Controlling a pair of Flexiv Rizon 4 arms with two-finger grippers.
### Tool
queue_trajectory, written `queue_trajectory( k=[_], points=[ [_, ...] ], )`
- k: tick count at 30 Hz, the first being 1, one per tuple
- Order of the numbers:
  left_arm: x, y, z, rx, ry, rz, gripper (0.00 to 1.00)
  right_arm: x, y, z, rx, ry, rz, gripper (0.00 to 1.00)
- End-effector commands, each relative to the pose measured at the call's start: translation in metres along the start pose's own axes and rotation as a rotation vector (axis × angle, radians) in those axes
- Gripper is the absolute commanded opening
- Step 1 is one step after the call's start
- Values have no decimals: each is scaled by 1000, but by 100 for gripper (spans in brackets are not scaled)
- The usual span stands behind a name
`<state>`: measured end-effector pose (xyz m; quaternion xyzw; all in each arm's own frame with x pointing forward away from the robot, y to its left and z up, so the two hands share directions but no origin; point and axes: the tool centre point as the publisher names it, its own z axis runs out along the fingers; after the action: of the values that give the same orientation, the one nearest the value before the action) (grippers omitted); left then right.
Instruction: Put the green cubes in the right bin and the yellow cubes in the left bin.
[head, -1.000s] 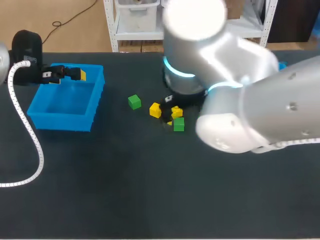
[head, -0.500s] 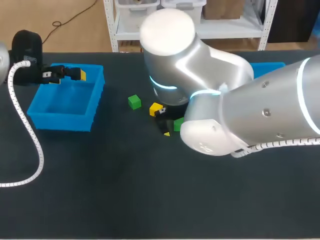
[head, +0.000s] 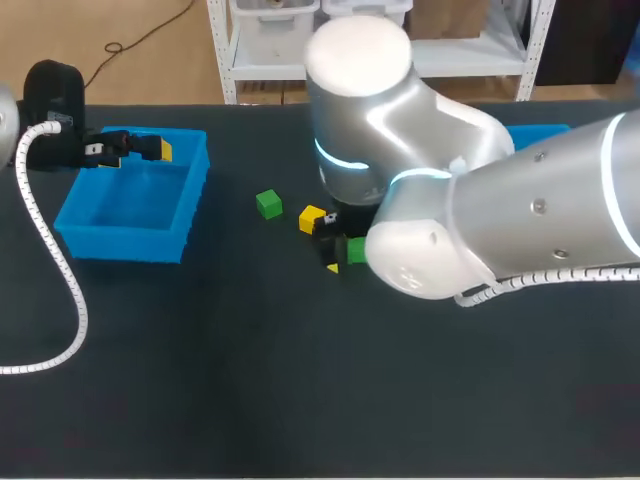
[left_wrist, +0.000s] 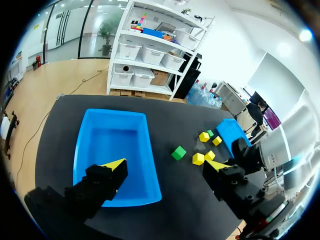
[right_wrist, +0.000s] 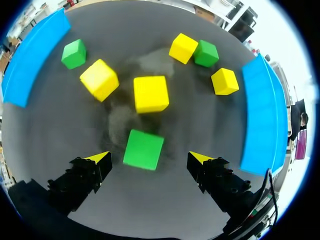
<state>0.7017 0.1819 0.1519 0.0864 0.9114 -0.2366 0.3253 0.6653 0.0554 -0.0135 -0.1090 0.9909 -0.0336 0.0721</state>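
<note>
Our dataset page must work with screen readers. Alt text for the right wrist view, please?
The right hand hangs open over a dark table, a small green cube between its yellow-tipped fingers but untouched. Just ahead sits a yellow cube, with more yellow and green cubes scattered beyond, and blue plastic bins off to either side.

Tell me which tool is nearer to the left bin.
Left. The left tool is over the far end of the left bin; the right tool is off at mid-table, above a green cube.
</note>
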Motion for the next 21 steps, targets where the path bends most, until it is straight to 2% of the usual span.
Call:
queue_trajectory(
  k=[1, 8, 9, 10, 11, 14, 21],
  points=[
    [2, 2, 0, 10, -8, 2, 100, -7, -1, 4, -3, 1, 16, 100],
    [2, 2, 0, 10, -8, 2, 100, -13, 1, 2, -7, -12, 34, 100],
    [2, 2, 0, 10, -8, 2, 100, -13, 2, 2, -8, -14, 38, 61],
    [2, 2, 0, 10, -8, 2, 100, -13, 3, 2, -10, -14, 43, 49],
    [2, 2, 0, 10, -8, 2, 100, -13, 3, 2, -11, -15, 48, 47],
    [2, 2, 0, 10, -8, 2, 100, -13, 4, 3, -12, -17, 69, 2],
    [2, 2, 0, 10, -8, 2, 100, -14, 0, 3, -26, -10, 97, 0]
  ],
)
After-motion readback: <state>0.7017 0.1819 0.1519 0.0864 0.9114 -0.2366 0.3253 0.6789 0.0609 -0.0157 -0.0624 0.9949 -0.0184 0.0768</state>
